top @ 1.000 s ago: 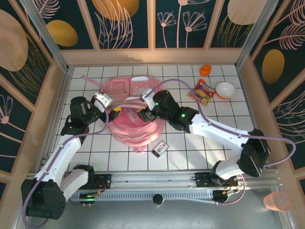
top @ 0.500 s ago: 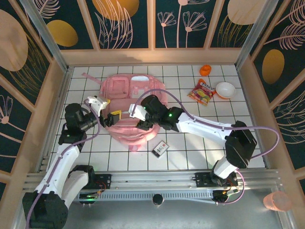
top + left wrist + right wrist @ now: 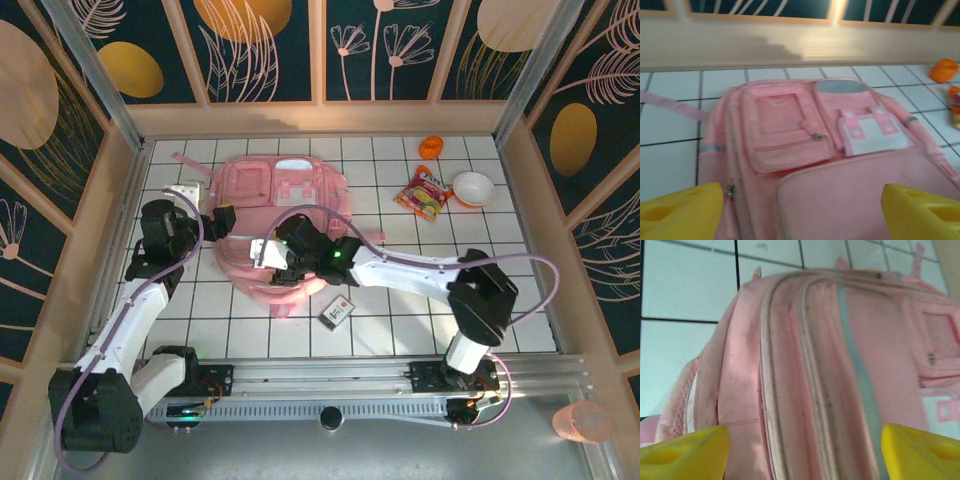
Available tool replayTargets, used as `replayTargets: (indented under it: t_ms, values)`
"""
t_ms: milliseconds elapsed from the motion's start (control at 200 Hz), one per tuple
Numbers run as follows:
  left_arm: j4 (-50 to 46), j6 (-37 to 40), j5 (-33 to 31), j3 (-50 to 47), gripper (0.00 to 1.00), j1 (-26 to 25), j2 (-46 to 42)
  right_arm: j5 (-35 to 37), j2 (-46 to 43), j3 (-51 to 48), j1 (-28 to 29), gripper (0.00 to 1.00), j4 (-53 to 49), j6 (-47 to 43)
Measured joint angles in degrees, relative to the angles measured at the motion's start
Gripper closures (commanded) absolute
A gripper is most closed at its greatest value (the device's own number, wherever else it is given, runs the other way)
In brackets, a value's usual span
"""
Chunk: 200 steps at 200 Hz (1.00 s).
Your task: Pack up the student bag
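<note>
Tiles of white cover the table (image 3: 400, 330), and the student bag (image 3: 290, 190) lies flat on it with its front pockets up, toward 11 o'clock from the table's middle. A pink strap (image 3: 188, 164) trails from the bag's 10 o'clock corner.

The left gripper (image 3: 221, 221) sits at the bag's 9 o'clock edge. Its wrist camera shows its yellow fingertips (image 3: 680, 212) wide apart with nothing between them, and the bag's pockets and white patch (image 3: 872, 141) beyond. The right gripper (image 3: 275, 262) hangs over the bag's 6 o'clock end, jaws likewise spread. Its yellow fingertips (image 3: 682, 452) stand either side of the zipped seams and grip nothing; whether they touch the fabric I cannot tell.

A small white flat box (image 3: 338, 311) with a dark edge lies just off the bag at 5 o'clock. Well apart, at 2 o'clock from the bag, is a red and yellow snack packet (image 3: 424, 192). A white bowl (image 3: 473, 188) sits just beside it at 3 o'clock, and a small orange object (image 3: 431, 147) lies at the packet's 12 o'clock, near the far wall.
</note>
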Motion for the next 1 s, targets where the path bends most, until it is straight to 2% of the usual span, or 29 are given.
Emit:
replayTargets:
  t_ms: [120, 240, 300, 415, 561, 716, 846, 1001]
  values:
    - [-0.24, -1.4, -3.23, 0.13, 0.19, 0.02, 1.4, 0.5, 3.8, -0.61, -0.79, 0.33, 2.19, -1.38]
    - [-1.66, 1.05, -5.01, 0.63, 0.18, 0.04, 2.54, 0.39, 3.89, -2.99, -3.19, 0.58, 4.55, -2.89]
    - [-3.17, 3.56, -4.79, 1.97, 0.18, 0.31, 3.69, -0.92, 3.32, -4.37, -4.9, 0.68, 5.4, -2.91]
    - [-6.38, 7.61, -1.53, 6.99, 0.19, 2.75, 8.72, -2.8, 0.79, -6.32, -9.03, 0.8, 4.94, -3.26]
    - [-6.97, 9.05, 3.28, 9.68, 0.21, 5.01, 13.99, -5.49, -2.99, -6.86, -15.1, 0.88, 4.31, -3.17]
    - [-9.38, 12.46, 8.5, 10.64, 0.27, 5.11, 18.25, -9.55, -7.19, -6.86, -18.78, 0.92, 4.17, -2.64]
    - [-11.39, 18.69, 10.19, 10.64, 0.33, 5.11, 19.65, -13.46, -9.4, -6.86, -21.46, 0.92, 3.17, -2.49]
    - [-15.02, 29.64, 12.66, 12.68, 0.34, 5.11, 23.19, -17.59, -10.08, -6.86, -24.44, 0.93, 0.33, -4.44]
